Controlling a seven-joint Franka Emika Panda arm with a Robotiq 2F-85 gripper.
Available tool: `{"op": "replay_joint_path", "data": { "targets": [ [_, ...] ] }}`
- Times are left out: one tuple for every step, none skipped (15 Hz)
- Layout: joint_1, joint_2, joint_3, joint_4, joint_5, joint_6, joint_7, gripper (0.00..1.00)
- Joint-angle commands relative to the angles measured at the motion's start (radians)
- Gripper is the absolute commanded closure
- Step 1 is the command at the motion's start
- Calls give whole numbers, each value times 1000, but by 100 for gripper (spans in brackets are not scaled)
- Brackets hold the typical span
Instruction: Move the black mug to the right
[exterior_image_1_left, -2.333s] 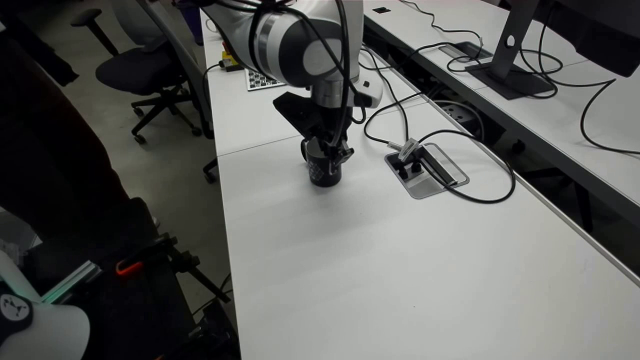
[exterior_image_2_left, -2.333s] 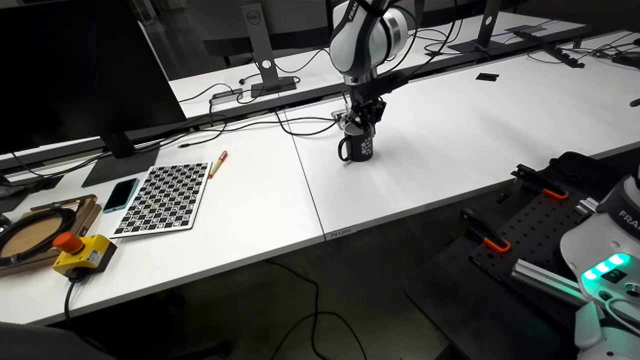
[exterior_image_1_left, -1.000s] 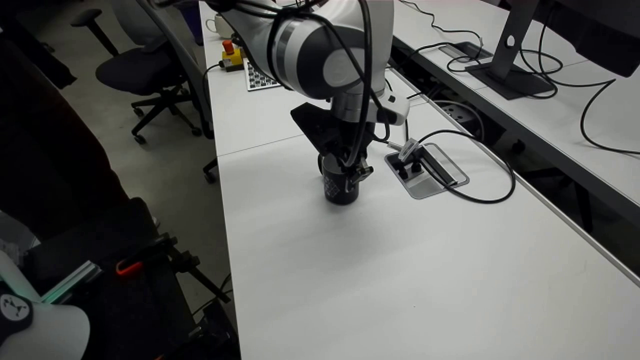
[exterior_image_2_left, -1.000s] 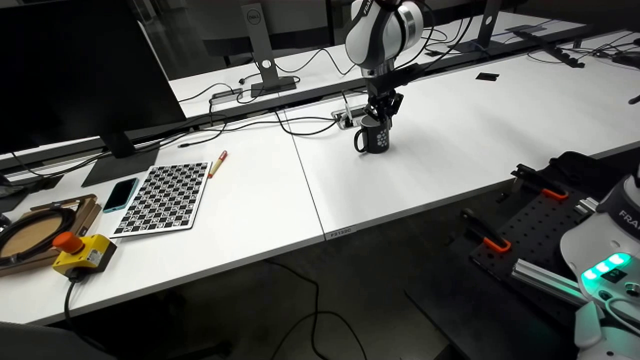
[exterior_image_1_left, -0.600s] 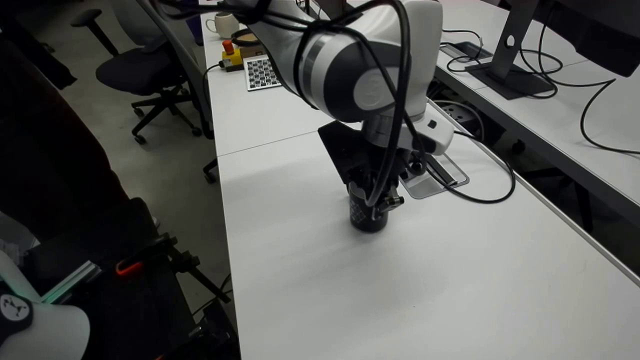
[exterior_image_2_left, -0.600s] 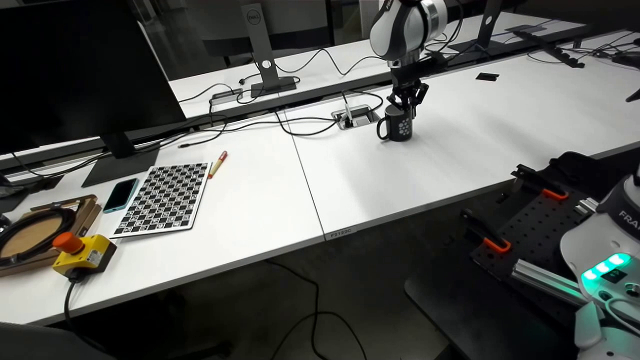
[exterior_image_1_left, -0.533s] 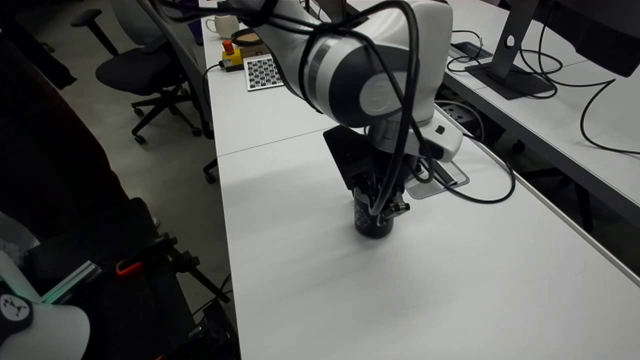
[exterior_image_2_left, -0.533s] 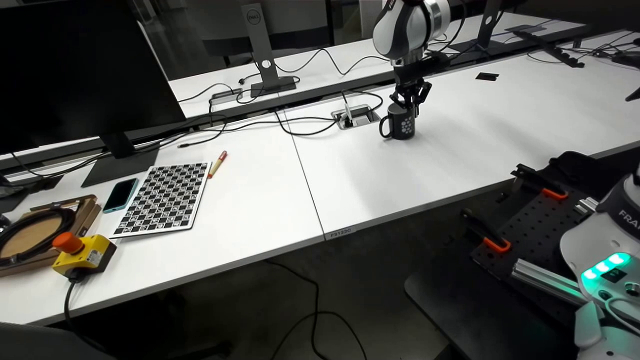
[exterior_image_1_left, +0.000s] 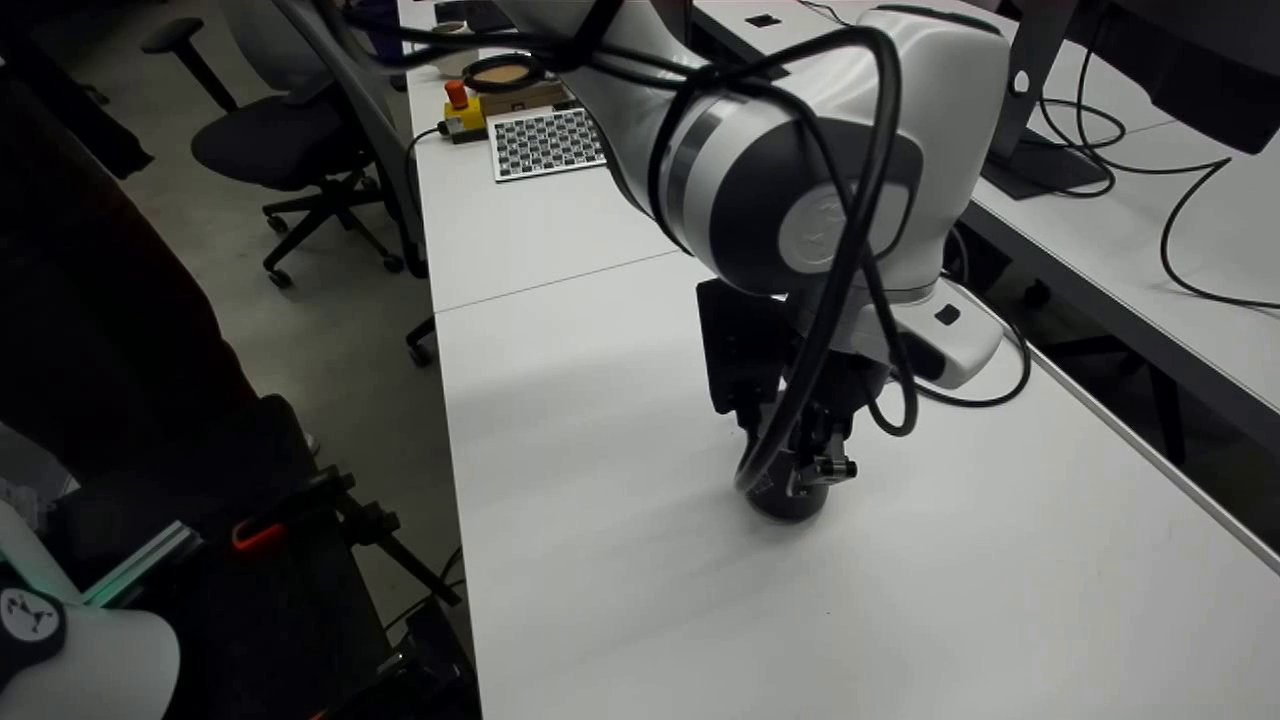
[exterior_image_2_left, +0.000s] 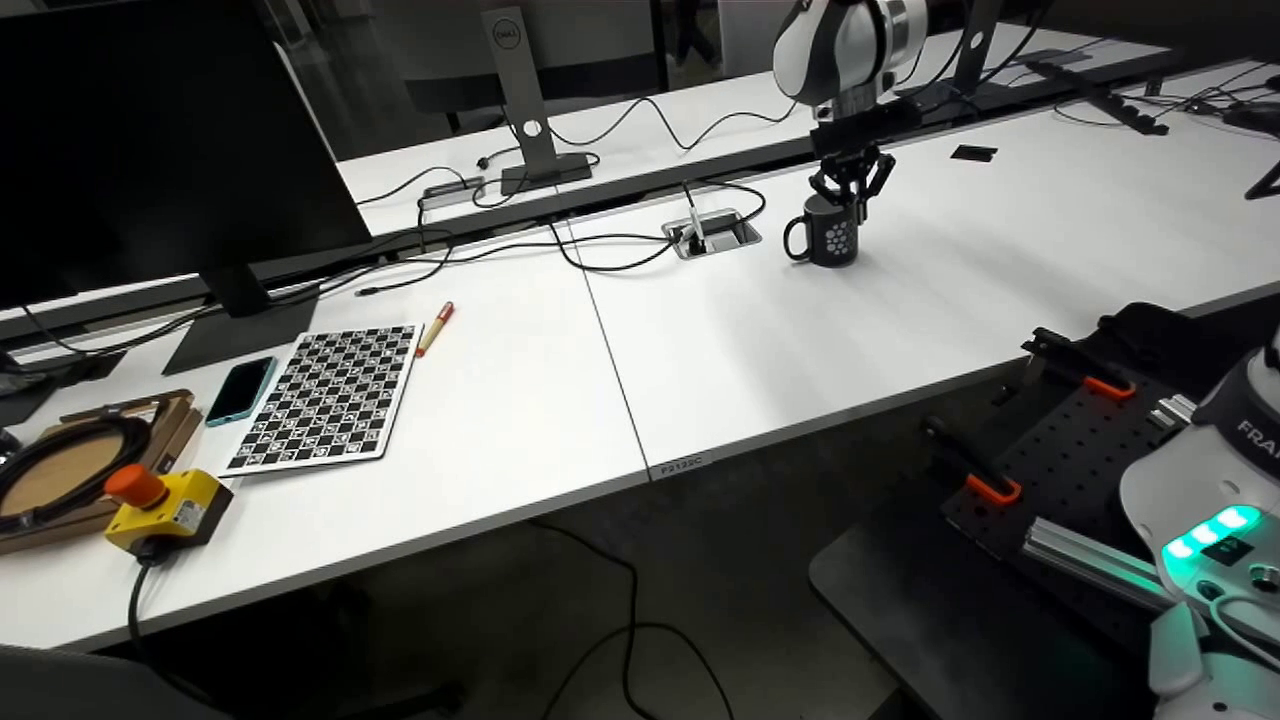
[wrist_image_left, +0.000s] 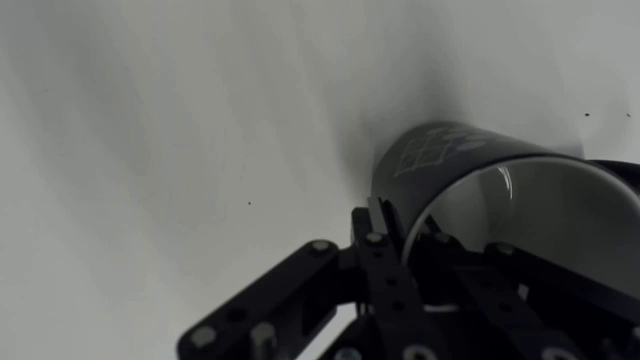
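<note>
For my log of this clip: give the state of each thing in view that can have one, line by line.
Black mug: upright, held by its wall; whether lifted, cannot tell
Gripper: shut on the mug's wall, straddling the rim
Large monitor: screen dark
Phone: lying flat, screen dark
Tabletop cable box: open
Status lights: lit, green-blue
Stop button: pressed or released, cannot tell
Checkered board: lying flat

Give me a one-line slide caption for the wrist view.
Wrist view: the gripper pinches the black mug by its wall, one finger inside, one outside, over the white tabletop.
</note>
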Motion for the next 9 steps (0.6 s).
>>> {"op": "replay_joint_path", "data": {
  "targets": [
    [2,4,-3,8,3,-10,5,91],
    [2,5,-3,11,3,-15,8,91],
    [2,7,-3,14,3,-18,9,91],
    [2,7,-3,15,3,-20,10,91],
    [2,8,-3,16,4,-20,10,91],
    [2,8,-3,16,4,-20,10,91],
    [2,8,-3,16,4,-20,10,91],
    [2,8,-3,16,4,-21,10,91],
    [2,8,-3,16,4,-21,10,91]
  ]
}}
